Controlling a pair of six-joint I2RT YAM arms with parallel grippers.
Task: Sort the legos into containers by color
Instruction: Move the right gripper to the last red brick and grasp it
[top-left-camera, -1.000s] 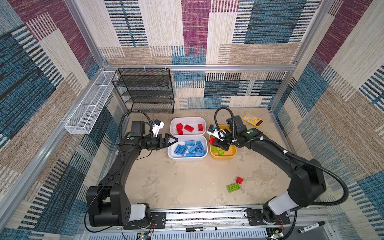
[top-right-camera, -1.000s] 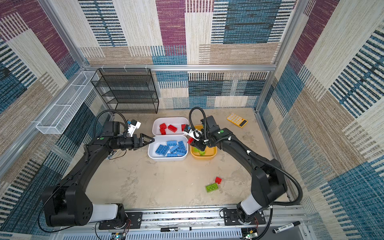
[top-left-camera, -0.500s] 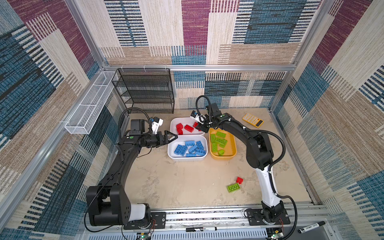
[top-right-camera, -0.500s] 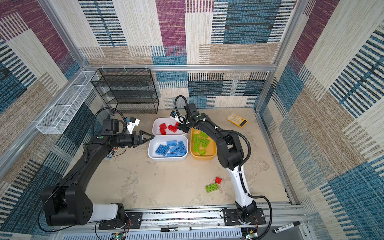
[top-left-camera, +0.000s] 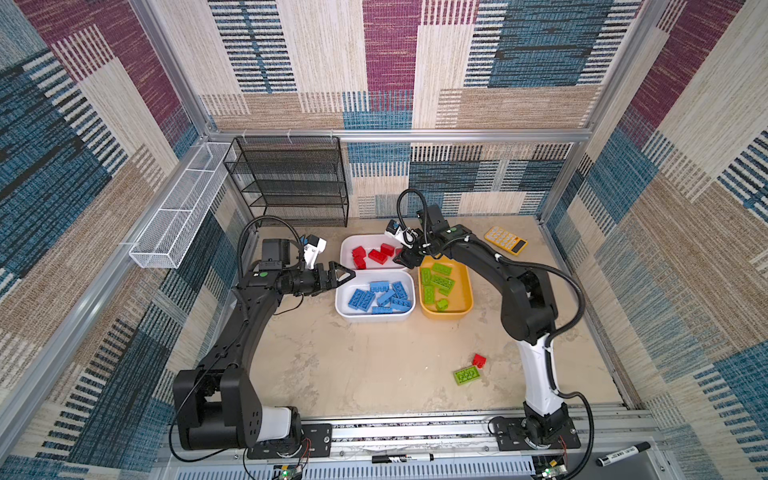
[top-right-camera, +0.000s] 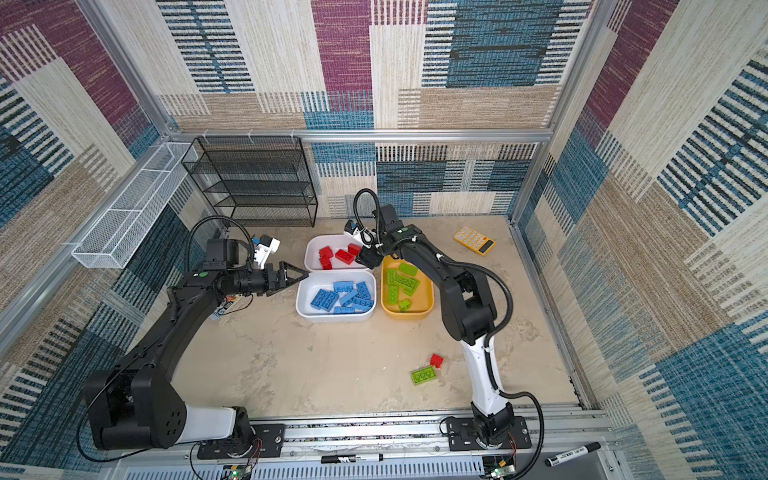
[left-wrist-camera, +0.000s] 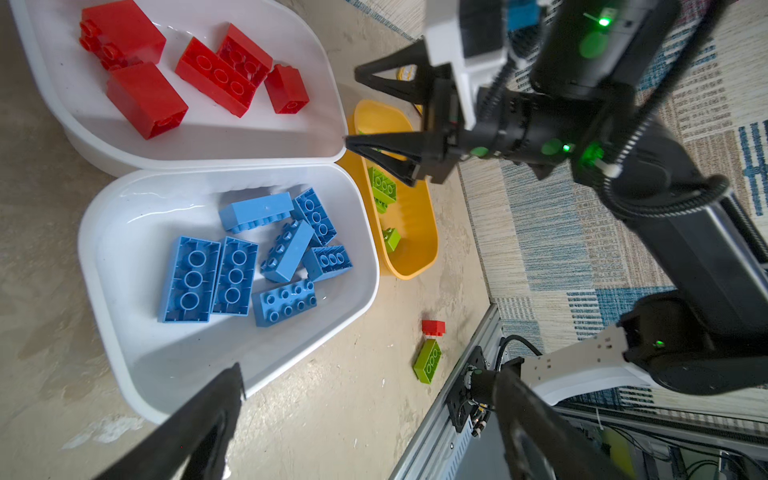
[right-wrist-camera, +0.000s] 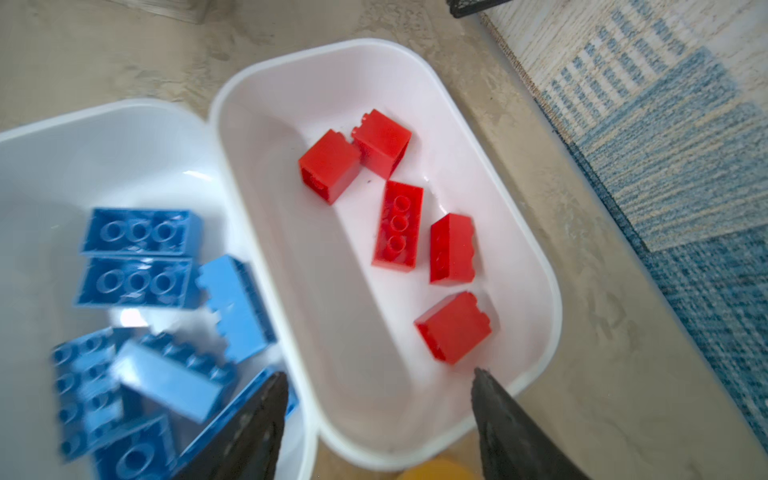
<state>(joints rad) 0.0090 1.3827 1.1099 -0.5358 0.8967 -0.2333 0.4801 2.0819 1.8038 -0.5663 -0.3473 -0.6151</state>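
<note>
— Where are the legos?
— Red legos (top-left-camera: 376, 254) in the far white tub (top-left-camera: 347, 248); blue legos (top-left-camera: 380, 296) in the near white tub (top-left-camera: 374, 318) at its six o'clock; green legos (top-left-camera: 436, 280) in the yellow tub (top-left-camera: 465, 305), three o'clock of that. A red brick (top-left-camera: 478, 360) and green brick (top-left-camera: 467, 375) lie just beside each other on the tabletop (top-left-camera: 353, 365), five o'clock of the yellow tub.
— The hands?
— Right hand (right-wrist-camera: 379, 372) spread, empty, over the far tub's three o'clock end. Left hand (top-left-camera: 347, 275) spread, empty, nine o'clock of the tubs.
</note>
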